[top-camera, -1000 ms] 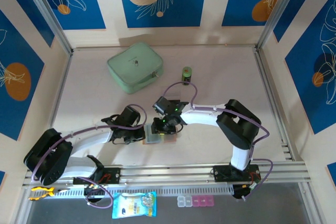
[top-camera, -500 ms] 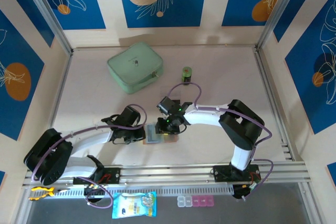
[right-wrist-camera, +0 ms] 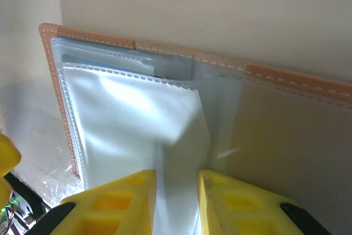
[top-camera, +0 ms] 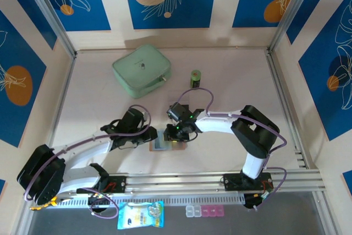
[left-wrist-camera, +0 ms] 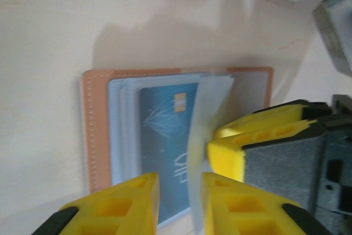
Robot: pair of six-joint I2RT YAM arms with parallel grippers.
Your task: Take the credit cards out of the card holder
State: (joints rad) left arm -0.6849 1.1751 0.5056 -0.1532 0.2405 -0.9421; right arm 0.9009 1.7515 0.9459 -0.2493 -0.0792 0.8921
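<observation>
Reaching farther in, left gripper (left-wrist-camera: 180,182) hung parted over the credit card (left-wrist-camera: 165,136) inside the card holder (left-wrist-camera: 88,130). Whether right gripper (right-wrist-camera: 177,177) pinched the sleeve (left-wrist-camera: 208,108) was unclear; dropped, it could re-cover that card.

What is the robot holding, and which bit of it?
The right end effector looks to be pinching a clear pocket page of the card holder, by its loose edge. The left end effector seems to grip nothing.

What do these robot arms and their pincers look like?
The left arm and right arm have white tubular links between bulky black joints, with thin purple cables looping alongside. The left gripper and right gripper have blocky yellow fingers.
</observation>
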